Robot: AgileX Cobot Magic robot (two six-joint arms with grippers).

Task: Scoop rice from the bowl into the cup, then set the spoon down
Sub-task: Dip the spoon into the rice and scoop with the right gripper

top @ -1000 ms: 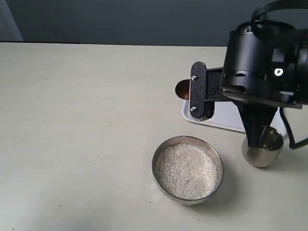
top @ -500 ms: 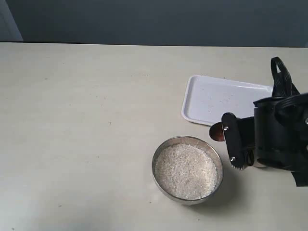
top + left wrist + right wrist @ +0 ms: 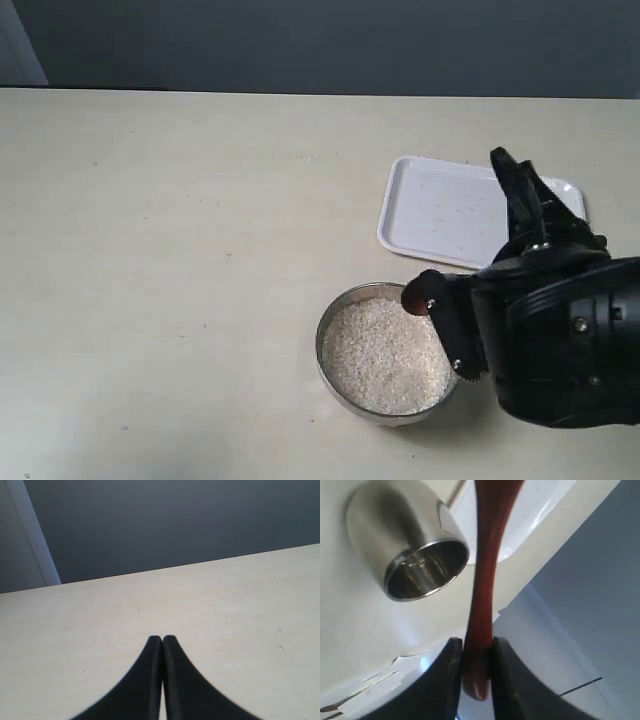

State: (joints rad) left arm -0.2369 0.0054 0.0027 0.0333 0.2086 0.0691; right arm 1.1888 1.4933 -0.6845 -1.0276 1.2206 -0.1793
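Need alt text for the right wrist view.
The right gripper is shut on the handle of a slim reddish-brown wooden spoon. A small shiny steel cup sits beside the handle, with a white tray nearby.

Pale beige matte counter (image 3: 180,250). Directly on it: steel bowl (image 3: 321,350) toward the front; white tray (image 3: 440,210) behind, just apart; steel cup (image 3: 415,535) upright, close beside the tray.

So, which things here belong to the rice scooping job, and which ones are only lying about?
For the job: the rice, the bowl holding it, the cup, the spoon, and the right claw shut on the spoon's handle.
Lying about: the white tray on the table; the left claw, shut and holding nothing.
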